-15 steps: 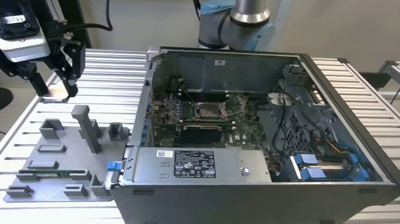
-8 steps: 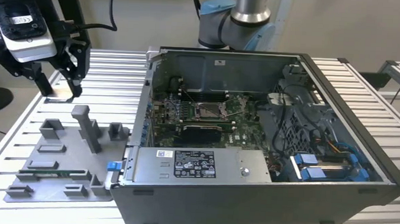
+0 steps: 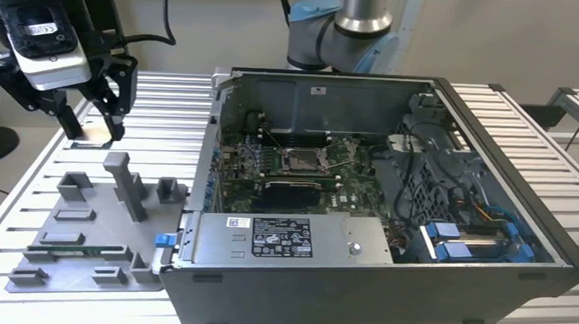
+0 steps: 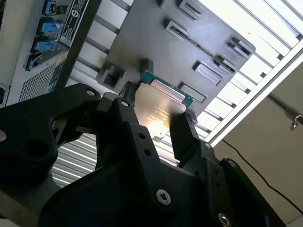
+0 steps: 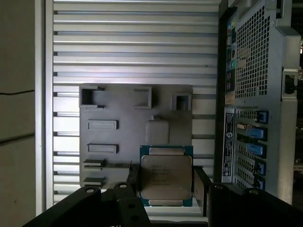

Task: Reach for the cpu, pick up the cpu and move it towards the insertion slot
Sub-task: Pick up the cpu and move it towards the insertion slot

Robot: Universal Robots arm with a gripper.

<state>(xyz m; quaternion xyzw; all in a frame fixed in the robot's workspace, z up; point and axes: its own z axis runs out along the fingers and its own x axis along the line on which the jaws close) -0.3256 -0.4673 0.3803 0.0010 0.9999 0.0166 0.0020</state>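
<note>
**Exterior view.** The gripper (image 3: pixel 91 130) hangs above the slatted table (image 3: pixel 169 105), its two dark fingers pinching the cpu (image 3: pixel 95 133), a pale plate held clear of the surface. The grey fixture plate (image 3: pixel 101 231) lies below the gripper, toward the camera, with a green memory stick (image 3: pixel 66 251) in one of its recesses. The open computer case (image 3: pixel 382 290) stands to the exterior view's right of the gripper. The insertion slot (image 3: pixel 304 160) on the board inside is well apart from the cpu.

**Second wrist view.** The fingers (image 4: pixel 184 130) press on opposite edges of the cpu, whose silvery lid has a green rim.

**First wrist view.** The cpu sits between the fingertips, with the fixture plate beyond it and the case off to one side.
</note>
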